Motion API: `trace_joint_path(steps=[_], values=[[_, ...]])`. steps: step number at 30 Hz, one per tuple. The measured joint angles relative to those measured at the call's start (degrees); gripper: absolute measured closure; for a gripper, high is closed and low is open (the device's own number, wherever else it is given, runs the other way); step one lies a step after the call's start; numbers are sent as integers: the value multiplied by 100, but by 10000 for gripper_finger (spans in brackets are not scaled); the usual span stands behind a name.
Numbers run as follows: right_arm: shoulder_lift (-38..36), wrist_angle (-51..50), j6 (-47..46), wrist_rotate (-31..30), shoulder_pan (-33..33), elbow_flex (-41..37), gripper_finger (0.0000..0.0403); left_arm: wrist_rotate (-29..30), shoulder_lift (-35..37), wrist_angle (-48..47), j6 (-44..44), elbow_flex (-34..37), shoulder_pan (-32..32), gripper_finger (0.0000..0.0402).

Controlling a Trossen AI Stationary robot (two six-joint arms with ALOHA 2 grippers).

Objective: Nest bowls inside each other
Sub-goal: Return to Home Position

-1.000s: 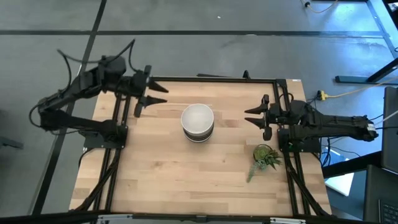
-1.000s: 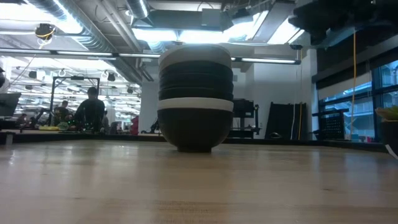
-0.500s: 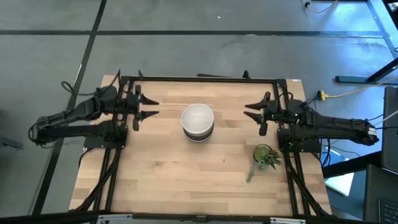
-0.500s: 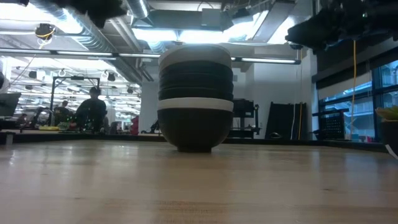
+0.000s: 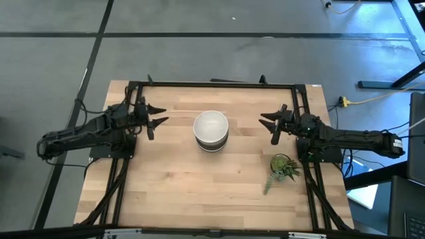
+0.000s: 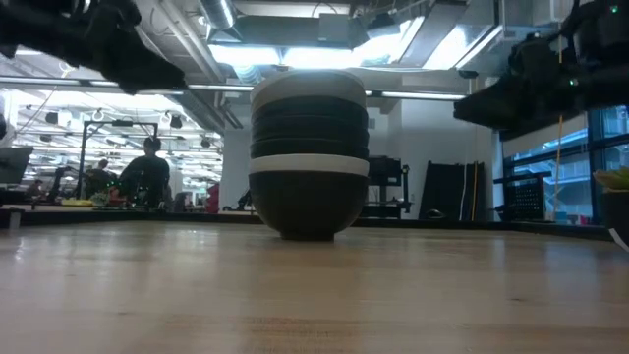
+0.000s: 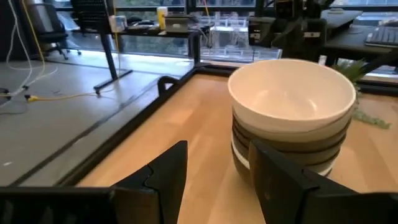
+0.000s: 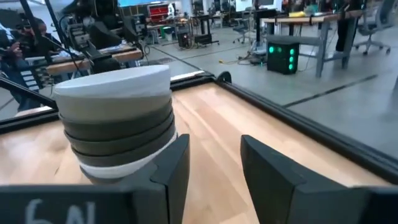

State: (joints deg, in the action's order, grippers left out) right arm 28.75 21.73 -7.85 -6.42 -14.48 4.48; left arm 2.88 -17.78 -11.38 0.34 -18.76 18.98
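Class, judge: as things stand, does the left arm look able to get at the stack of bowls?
Probably yes: the open left gripper faces the stack of bowls, with only table top between them.

The left arm [image 5: 80,136], left of the stack of bowls [image 5: 211,131], and the right arm [image 5: 358,138], right of it, were slim, jointed and matt black. The left gripper [image 5: 161,114] and right gripper [image 5: 264,119] each bore two dark, angular fingers [image 7: 165,180]. Pale scrawled marks [image 8: 56,211] crossed the right gripper's housing.
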Motion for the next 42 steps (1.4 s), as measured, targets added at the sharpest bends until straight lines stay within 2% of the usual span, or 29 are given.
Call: trace_joint_path(steps=[6, 9, 13, 42], values=[[-1, 52, -50, -10, 0, -132, 258, -40, 33, 835, -142, 686, -2, 236], [-2, 55, 82, -269, 0, -132, 258, -24, 30, 1109, -140, 854, 0, 236], [-2, 88, 63, -561, 0, -132, 258, 34, 33, 1153, -140, 861, 0, 236], [-2, 64, 78, -560, 2, -132, 258, 70, 30, 1140, -127, 861, 0, 236]])
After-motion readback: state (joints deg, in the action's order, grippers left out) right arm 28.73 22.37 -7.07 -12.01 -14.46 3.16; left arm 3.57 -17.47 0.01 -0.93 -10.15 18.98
